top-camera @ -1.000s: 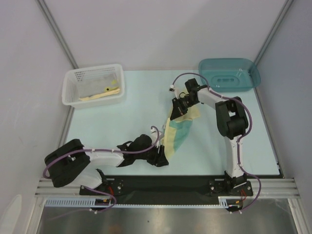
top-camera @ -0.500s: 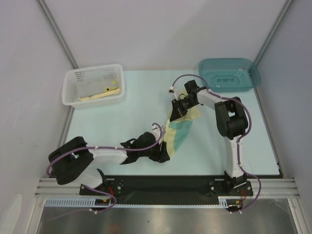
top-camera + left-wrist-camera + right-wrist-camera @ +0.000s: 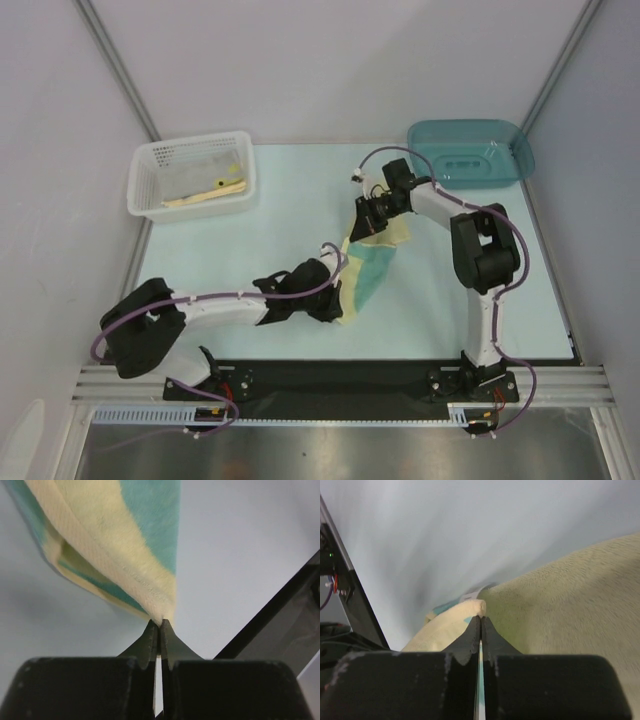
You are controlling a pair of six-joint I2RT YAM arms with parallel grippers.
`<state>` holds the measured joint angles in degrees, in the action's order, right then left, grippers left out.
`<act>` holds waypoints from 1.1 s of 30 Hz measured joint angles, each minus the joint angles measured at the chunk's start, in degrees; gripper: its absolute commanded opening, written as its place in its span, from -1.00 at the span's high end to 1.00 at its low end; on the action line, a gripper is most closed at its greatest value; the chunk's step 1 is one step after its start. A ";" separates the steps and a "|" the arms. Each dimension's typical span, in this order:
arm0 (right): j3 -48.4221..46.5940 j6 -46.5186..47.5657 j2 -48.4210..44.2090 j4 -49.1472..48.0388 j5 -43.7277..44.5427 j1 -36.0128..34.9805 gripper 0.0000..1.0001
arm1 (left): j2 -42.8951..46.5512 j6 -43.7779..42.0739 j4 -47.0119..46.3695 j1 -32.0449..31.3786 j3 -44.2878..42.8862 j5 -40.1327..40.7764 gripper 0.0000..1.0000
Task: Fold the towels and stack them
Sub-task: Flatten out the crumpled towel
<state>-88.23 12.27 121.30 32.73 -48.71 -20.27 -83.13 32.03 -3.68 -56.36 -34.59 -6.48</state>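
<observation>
The soft yellow-and-teal cloth towel, right of the white mesh basket, is pinched by left gripper and right gripper; thinly held corners may be tugged free.

Pale yellow, teal-faced towel stretched out, pinched at both ends.

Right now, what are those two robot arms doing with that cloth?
They are holding one teal-and-yellow towel between them in the middle of the table. The right gripper pinches its far end, and the left gripper is shut on its near end. Some yellow things lie in the white basket at the back left. A teal bin sits at the back right.
</observation>
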 measured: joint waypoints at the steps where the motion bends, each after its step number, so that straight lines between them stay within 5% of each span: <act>1: 0.39 -1.22 -1.49 -0.66 1.09 0.00 1.00 | 0.28 -1.14 2.80 0.00 -2.32 1.11 0.99; 15: 3.21 -13.81 -52.04 -11.56 18.64 0.68 1.00 | 12.55 -22.67 40.96 1.53 -51.52 20.26 0.99; 22: 2.99 -13.97 -66.18 -7.93 20.37 -1.49 1.00 | 17.53 -27.17 48.54 0.22 -60.52 16.48 0.99; 33: 3.58 -15.28 -72.41 -5.90 26.71 -3.52 1.00 | 15.89 -31.21 55.12 -1.40 -67.17 16.35 0.99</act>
<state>-84.64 -3.01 48.88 26.83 -22.00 -23.79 -67.24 0.82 51.44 -57.76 -101.75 9.87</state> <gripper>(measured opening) 0.012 0.017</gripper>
